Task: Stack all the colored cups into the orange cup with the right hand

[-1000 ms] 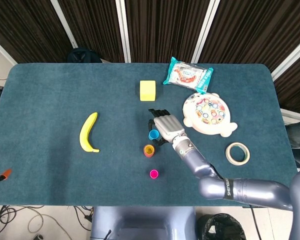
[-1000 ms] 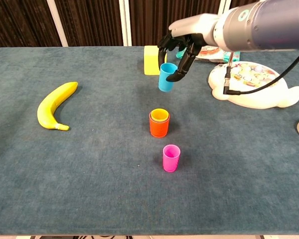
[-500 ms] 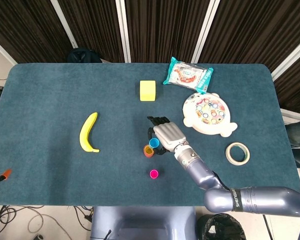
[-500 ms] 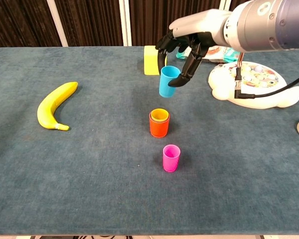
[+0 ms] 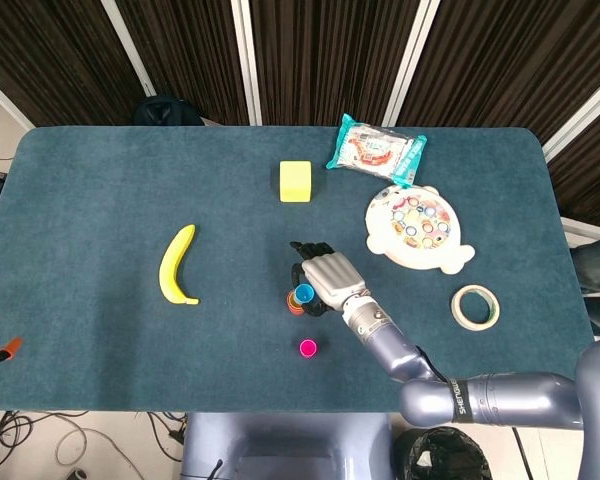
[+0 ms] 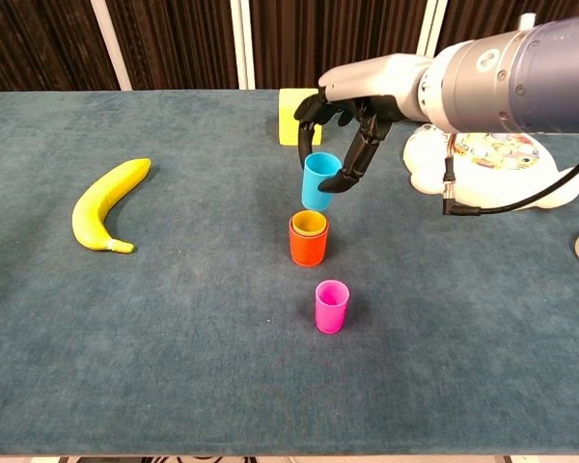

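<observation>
The right hand (image 6: 352, 121) holds the blue cup (image 6: 318, 181) in the air, its fingers (image 6: 355, 159) curled around the cup's upper part: in the chest view 1 dark finger crosses the cup's right side near the rim and others reach down behind its left side. The cup hangs upright, mouth up, its base just above the orange cup (image 6: 308, 243) and a little behind it, not touching as far as this view shows. The orange cup stands on the table (image 6: 174, 318) with a yellow cup (image 6: 308, 223) nested inside, only its rim showing. The pink cup (image 6: 331, 306) stands alone, near the orange cup and closer to the camera.

From the head view the right hand (image 5: 325, 278) covers a small part of the scene: the blue cup (image 5: 303, 294) shows only as a ring at the hand's left edge, lying almost over the orange cup (image 5: 293, 303), of which a sliver shows, and the yellow cup is partly hidden. The gap between the cups is visible only from the chest. The pink cup (image 5: 307, 348) sits clear below. The head view alone takes in the whole roll of tape (image 5: 475, 307) and the snack packet (image 5: 376, 150). Both views show the banana (image 5: 177, 265), the yellow block (image 5: 295, 181) and the toy fishing plate (image 5: 418, 228). The left hand shows only at the head view's left edge.
</observation>
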{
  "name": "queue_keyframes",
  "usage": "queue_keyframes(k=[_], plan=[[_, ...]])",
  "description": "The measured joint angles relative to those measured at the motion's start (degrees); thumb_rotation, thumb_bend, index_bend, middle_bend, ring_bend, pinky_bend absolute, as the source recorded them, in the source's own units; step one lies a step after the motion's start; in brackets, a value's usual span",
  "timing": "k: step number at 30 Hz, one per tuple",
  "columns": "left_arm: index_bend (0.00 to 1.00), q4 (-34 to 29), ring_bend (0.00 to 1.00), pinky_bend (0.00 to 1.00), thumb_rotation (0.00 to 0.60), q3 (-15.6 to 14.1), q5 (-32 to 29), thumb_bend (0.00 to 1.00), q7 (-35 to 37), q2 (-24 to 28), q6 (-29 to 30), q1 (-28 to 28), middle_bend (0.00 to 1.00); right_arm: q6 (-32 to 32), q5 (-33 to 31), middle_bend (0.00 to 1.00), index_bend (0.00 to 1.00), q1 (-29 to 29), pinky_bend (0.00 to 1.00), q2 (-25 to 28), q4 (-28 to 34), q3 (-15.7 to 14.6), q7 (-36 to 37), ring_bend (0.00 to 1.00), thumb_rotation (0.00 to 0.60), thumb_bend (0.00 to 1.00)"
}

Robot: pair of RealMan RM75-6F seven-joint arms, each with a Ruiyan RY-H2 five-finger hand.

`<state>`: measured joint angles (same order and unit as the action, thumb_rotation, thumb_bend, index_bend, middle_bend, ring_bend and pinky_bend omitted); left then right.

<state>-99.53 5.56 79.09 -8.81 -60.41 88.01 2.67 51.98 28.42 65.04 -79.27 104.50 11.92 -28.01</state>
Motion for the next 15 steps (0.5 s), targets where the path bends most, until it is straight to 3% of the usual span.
queue_keyframes(k=[15], plan=[[0.00,0.1,0.00,0.04,0.600,-0.1,0.0,0.00,0.1,0.0,-0.2,0.1,0.00,-0.6,-1.1,0.00,0.49,1.1,0.10,-2.9,-3.7,-0.9,0.2,0.08,0.600,0.39]])
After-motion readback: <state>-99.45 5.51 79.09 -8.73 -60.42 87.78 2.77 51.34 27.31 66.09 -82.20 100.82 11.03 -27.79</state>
